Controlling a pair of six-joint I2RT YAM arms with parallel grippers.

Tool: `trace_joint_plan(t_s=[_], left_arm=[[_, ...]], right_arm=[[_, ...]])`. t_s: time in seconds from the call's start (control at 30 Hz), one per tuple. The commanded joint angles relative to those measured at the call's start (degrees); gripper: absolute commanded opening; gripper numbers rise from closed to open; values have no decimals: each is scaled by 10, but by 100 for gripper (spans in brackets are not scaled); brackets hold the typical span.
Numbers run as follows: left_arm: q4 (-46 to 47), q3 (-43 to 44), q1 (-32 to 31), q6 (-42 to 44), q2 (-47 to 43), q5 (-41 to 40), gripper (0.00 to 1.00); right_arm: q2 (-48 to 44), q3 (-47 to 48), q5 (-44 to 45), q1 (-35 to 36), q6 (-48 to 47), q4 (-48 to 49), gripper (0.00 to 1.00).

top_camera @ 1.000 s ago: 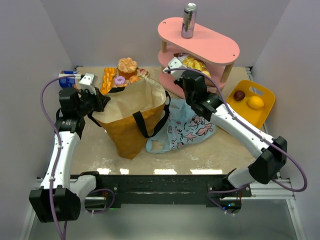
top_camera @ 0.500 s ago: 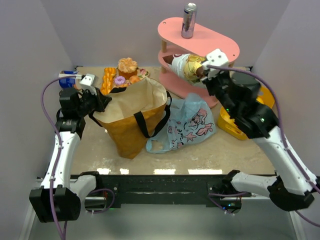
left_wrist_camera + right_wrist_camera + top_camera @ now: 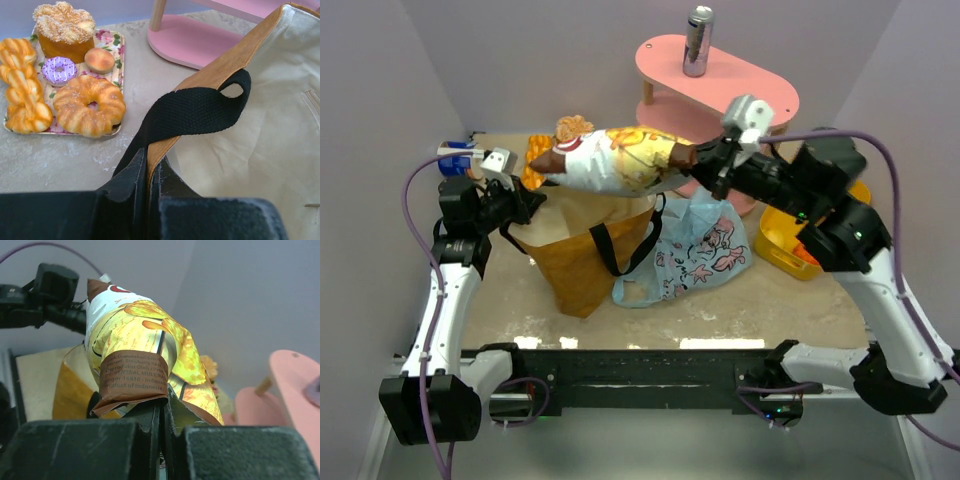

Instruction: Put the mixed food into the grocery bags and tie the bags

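1. The packet [image 3: 615, 162] hangs in the air, lying roughly level, directly above the open mouth of the tote [image 3: 582, 255]. It touches neither the tote nor the table.
2. My right claw [image 3: 692, 158] pinches the packet by its brown crimped end. Both fingers are pressed flat onto that seam.
3. My left claw [image 3: 151, 172] is clamped on the tote's tan rim at its left side, where the black strap [image 3: 192, 112] loops over the edge. The tote stands upright and its pale lining is exposed.
4. The blue bag [image 3: 692, 250] lies crumpled on the table, touching the tote's right side.
5. The can [image 3: 697, 41] stands upright on the top tier of the pink shelf [image 3: 765, 95], at the rear right.
6. The doughnut [image 3: 89, 105] and the bun [image 3: 99, 59] sit on a floral tray [image 3: 118, 47] at the rear left, behind the tote.
7. The basket [image 3: 778, 245] sits at the right and is largely hidden by my right arm.
8. The table [image 3: 750, 305] is beige with a mottled, stone-like finish.
9. Plain pale lilac walls [image 3: 520, 60] close it in at the rear and on both sides.
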Motion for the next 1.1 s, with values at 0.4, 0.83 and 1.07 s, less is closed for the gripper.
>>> trace_joint_plan(t_s=[0.4,0.83,1.07], left_arm=[[41,-6,3,-15,-12,32,0],[73,-18,3,-31,-12,72,0],[77,-22,3,-32,-26,59,0]], right_arm=[[210,154,62,34,-110,-211,0],[466,284,110,128,-163,-269,0],[530,176,146,129,-131,-206,0]])
